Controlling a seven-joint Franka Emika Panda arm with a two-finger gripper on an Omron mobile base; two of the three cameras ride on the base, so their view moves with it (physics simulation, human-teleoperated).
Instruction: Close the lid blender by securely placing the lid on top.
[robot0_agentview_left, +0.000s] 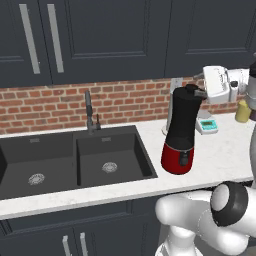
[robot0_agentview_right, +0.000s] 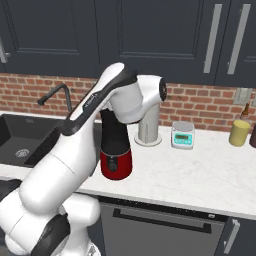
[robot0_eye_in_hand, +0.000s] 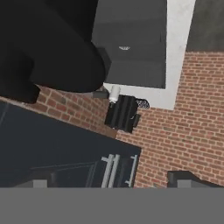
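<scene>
The blender (robot0_agentview_left: 182, 131) is a tall black jar on a glossy red base, standing on the white counter right of the sink. The lid (robot0_agentview_left: 189, 90), a flat black disc with a small knob, lies on the jar's top. My gripper (robot0_agentview_left: 198, 85) hovers just right of the lid at the jar's top, open, its fingers pointing left. In the hand view the gripper (robot0_eye_in_hand: 113, 180) has its tips wide apart with nothing between them, and the black blender (robot0_eye_in_hand: 48, 48) looms at the upper left. My arm hides the jar's top in the right base view, where the red base (robot0_agentview_right: 116, 162) shows.
A dark double sink (robot0_agentview_left: 75, 155) with a faucet (robot0_agentview_left: 89, 112) lies left of the blender. Behind it stand a white-teal scale (robot0_agentview_left: 207, 125) and a white cylinder (robot0_agentview_right: 148, 127). A yellow jar (robot0_agentview_right: 239, 132) is at the far right. Dark cabinets hang above.
</scene>
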